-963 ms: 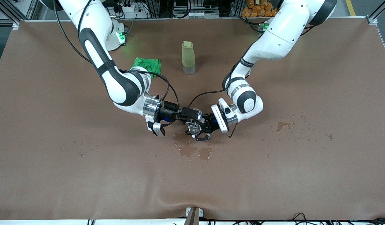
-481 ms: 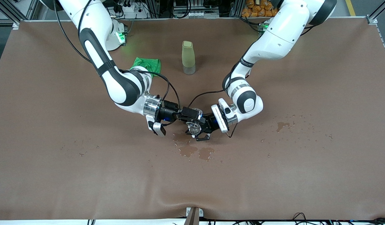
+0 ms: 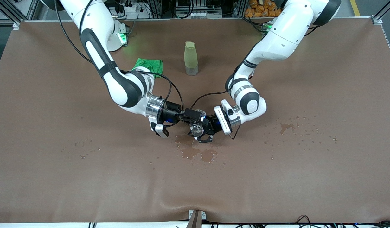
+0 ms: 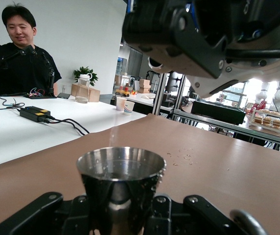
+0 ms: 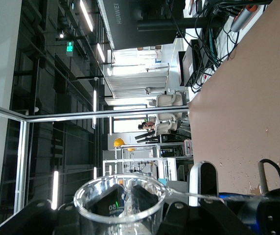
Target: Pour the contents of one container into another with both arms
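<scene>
**Pour under way at mid-table — stream visible, spill already on the mat**

Going across the front view from the right arm's end of the table: the right arm reaches down to the middle, where the right gripper is closed on a clear glass cup. That arm's wrist view is rolled onto its side, so the clear glass cup is tipped over, and a thin thread of liquid seems to leave its lip.

Meeting it at the middle, the left gripper is clamped around the stem of a metal cup, which stands upright low over the table. In the left wrist view a fine stream falls into its open mouth, with the right gripper directly above it. Droplets cling to its rim.

On the brown mat, just nearer the camera than the two cups, lie wet patches — some liquid has missed. More drops dot the mat toward the left arm's end.

Farther from the camera stand a pale green bottle and a green cloth, both untouched.

Judging by this, both pick-ups are done and the transfer is in progress. How much remains in the clear glass cup cannot be told. Left to do: finish the pour, right the clear glass cup and set both down.
</scene>
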You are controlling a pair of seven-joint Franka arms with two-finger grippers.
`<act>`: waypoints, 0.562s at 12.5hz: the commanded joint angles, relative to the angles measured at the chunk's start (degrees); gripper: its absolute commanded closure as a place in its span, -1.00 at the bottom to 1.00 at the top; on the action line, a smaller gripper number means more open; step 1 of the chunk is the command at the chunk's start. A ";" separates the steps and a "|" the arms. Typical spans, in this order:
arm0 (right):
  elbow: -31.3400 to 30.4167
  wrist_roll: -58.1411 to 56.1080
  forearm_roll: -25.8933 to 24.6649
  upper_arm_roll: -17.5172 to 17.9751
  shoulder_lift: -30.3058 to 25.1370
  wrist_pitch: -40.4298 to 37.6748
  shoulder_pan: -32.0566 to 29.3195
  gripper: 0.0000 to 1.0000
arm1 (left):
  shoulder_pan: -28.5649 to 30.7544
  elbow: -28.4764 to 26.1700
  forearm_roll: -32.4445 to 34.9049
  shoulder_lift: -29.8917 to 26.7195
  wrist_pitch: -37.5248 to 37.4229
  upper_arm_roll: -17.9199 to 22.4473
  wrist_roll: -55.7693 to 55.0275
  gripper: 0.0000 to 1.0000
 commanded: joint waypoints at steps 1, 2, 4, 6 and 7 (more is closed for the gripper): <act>0.79 0.45 2.54 -0.27 0.37 0.15 0.87 1.00 | -0.84 1.43 -2.54 0.59 0.77 0.37 1.39 1.00; 0.62 0.97 2.63 -0.27 0.37 0.15 0.95 1.00 | -0.84 1.43 -2.63 0.59 0.77 0.37 1.39 1.00; 0.61 3.78 2.63 -0.18 0.28 0.33 1.04 1.00 | -0.84 1.43 -2.63 0.59 0.77 0.37 1.39 1.00; 0.61 6.41 2.63 -0.18 0.28 0.42 1.04 1.00 | -0.93 1.43 -2.72 0.59 0.77 0.37 1.39 1.00; 0.61 7.38 2.63 -0.18 0.28 0.51 1.04 1.00 | -0.93 1.43 -2.72 0.59 0.77 0.37 1.39 1.00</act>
